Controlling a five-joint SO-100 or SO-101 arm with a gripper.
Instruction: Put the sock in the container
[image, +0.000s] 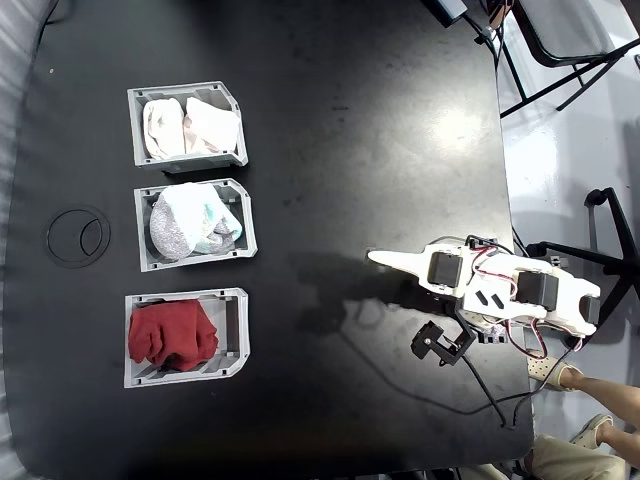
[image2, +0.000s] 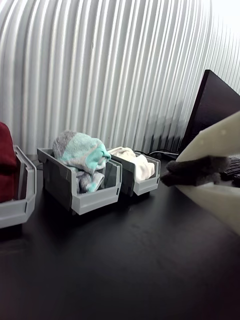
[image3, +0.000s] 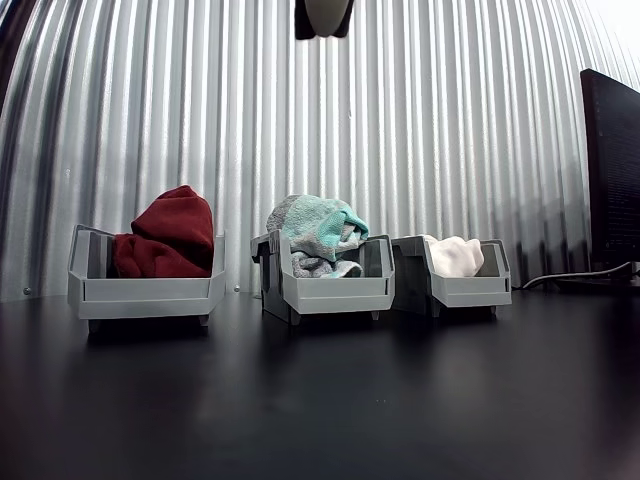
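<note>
A black worktop (image: 330, 130) is seen from above in the fixed view, with a ribbed silvery wall (image3: 420, 130) standing behind it in the other view. The white arm (image: 500, 290) is laid low near the right edge of the worktop in the fixed view, well apart from the bins. Three grey bins are lined up along the left side there. The container (image: 188, 125) is found at the top of that row, and the sock (image: 212, 128) is seen lying inside it, just beside a second white bundle (image: 162, 128). In the other view the same container (image3: 462, 278) is placed at the right end of the row. A middle bin (image: 196, 226) is filled with a teal-and-grey bundle (image: 190, 220), and a lower bin (image: 185, 338) with red cloth (image: 172, 335). The claw (image2: 172, 172) is shown at the right of the wrist view with nothing gripped; its fingers are brought nearly together, a dark pad (image2: 197, 171) lying between them. A ring mark (image: 76, 236) is seen at the worktop's left.
</note>
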